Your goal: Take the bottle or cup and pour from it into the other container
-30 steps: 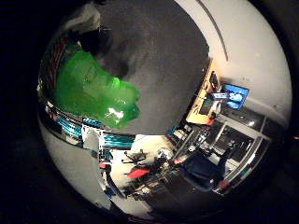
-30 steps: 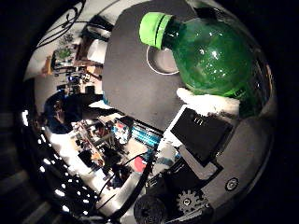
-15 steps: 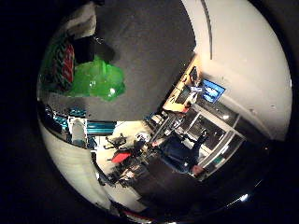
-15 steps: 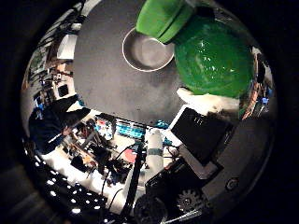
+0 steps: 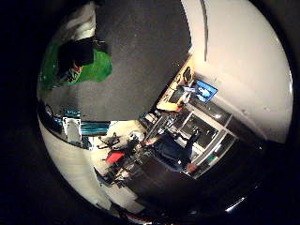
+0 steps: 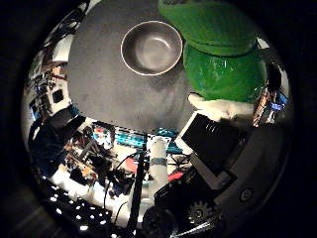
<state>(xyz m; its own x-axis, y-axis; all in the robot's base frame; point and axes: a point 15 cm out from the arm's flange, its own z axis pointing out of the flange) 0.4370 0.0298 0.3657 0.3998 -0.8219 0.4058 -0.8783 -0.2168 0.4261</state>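
**Green bottle held over the tabletop, next to the bowl**

I have the hand (image 6: 218, 148) clamped around the green bottle (image 6: 225, 74), white fingertip (image 6: 220, 105) pressed to its side. Its green cap (image 6: 208, 22) shows at the top right of the thumb-side view. The metal bowl (image 6: 152, 48) sits on the dark tabletop (image 6: 106, 89), beside the cap as I see it.

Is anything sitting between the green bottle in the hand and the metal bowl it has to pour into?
Nothing visible does. The hand holds the green bottle with its capped end beside the metal bowl, which looks empty on the dark table. The cap is still on the bottle.
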